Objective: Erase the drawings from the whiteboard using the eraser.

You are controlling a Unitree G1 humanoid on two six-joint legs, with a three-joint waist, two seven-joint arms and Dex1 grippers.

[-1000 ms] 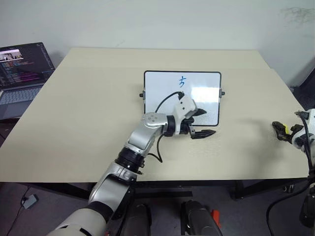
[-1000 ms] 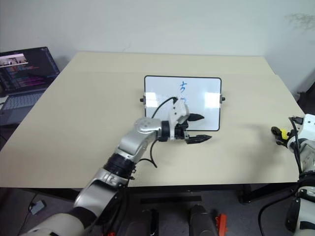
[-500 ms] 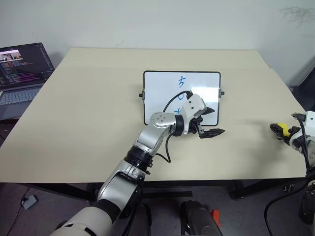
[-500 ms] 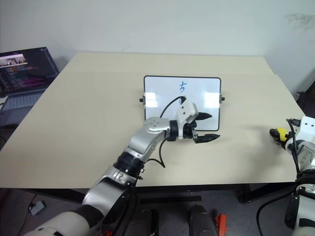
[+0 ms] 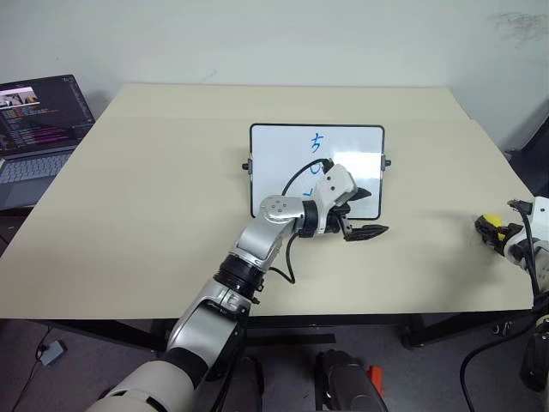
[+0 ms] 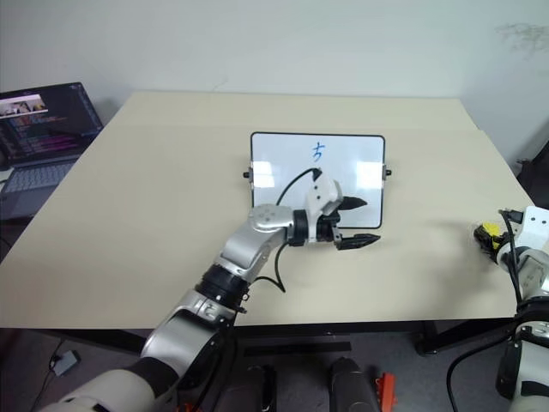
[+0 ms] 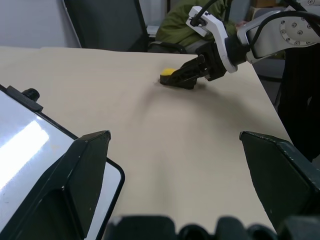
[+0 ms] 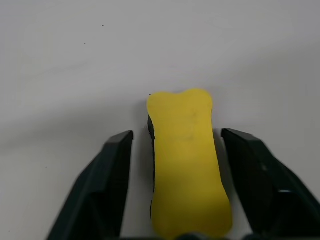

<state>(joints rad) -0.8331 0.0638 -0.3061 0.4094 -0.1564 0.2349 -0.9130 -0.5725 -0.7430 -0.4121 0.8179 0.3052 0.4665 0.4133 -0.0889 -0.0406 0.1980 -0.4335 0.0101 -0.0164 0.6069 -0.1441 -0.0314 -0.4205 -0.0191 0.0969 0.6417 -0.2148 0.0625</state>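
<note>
Right wrist view: the yellow eraser lies on the table between the right gripper fingers, a gap on each side (not clamped on it).
Right gripper, head views: far right edge of the frame, near the table's right end, eraser at its tips.
Left gripper: frame centre, over the lower right corner of the whiteboard; fingers apart, holding nothing.
Whiteboard: standing tilted on the table, just above frame centre.
Drawings: blue marks on the board; the "5"-like one is clear, those below are partly hidden by the left wrist.
Laptop: left edge of the frame, screen lit.
</note>
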